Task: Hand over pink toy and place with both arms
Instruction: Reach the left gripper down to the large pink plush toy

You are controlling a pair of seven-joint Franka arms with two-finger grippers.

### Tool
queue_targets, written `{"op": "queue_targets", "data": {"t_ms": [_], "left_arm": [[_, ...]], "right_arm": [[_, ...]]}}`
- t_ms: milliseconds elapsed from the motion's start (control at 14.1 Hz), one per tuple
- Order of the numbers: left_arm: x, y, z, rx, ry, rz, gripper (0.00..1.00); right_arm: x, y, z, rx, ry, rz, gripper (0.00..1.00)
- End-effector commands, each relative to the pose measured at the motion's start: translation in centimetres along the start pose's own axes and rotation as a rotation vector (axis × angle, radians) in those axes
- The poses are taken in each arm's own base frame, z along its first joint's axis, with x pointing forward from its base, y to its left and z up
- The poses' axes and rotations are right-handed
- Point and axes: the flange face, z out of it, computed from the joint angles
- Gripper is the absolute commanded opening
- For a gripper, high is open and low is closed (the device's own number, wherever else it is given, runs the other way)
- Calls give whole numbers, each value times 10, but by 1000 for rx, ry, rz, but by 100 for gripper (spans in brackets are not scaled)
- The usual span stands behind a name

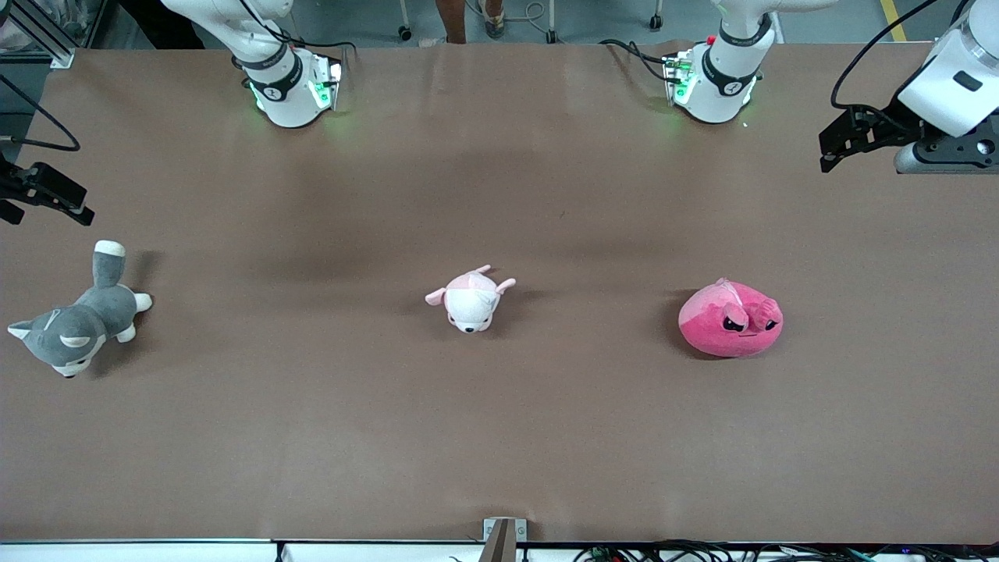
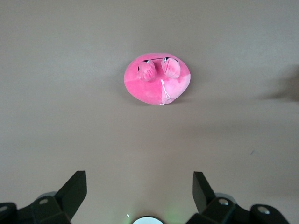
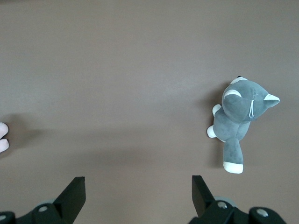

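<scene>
Hot-pink plush, the pink toy point(image 1: 730, 320) lies on the brown bench point(image 1: 499, 437) toward my left arm's end, level with the pale pink-and-white plush animal point(image 1: 471, 298) at the middle and well apart from it. Its long axis runs along the bench's length, and its face with the dark angry eyes points toward the front camera, turned a little toward my left arm's end; its ear flaps fold down over the eyes.

My left end effector point(image 1: 839, 148) hangs in the air over the bench's edge at the left arm's end, fingers point(image 2: 74, 189) spread wide and holding nothing; the toy shows in its wrist view. My right end effector point(image 1: 48, 199) waits over the right arm's end, fingers point(image 3: 74, 191) spread wide too, above the grey-and-white plush dog point(image 1: 78, 324).
</scene>
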Motion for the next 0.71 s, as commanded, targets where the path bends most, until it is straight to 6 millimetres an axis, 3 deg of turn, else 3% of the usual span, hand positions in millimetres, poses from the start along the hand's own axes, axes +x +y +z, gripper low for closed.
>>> {"op": "queue_targets", "data": {"t_ms": [0,283,425,637], "left_arm": [[3,-1,-5,-18,7,8,100],[5,-6,-3,-16,5,1,100],[20,-20,4,-59,-1,-33,100],[37,-24,36,-66,-7,-46,100]], "right_arm": [[-2,-2,-3,-14,11,-8,100],[-1,-10,-5,-3,16,-19,100],[-1,-10,-5,-3,16,-20,100],[0,-11,-5,-1,15,-20,100]]}}
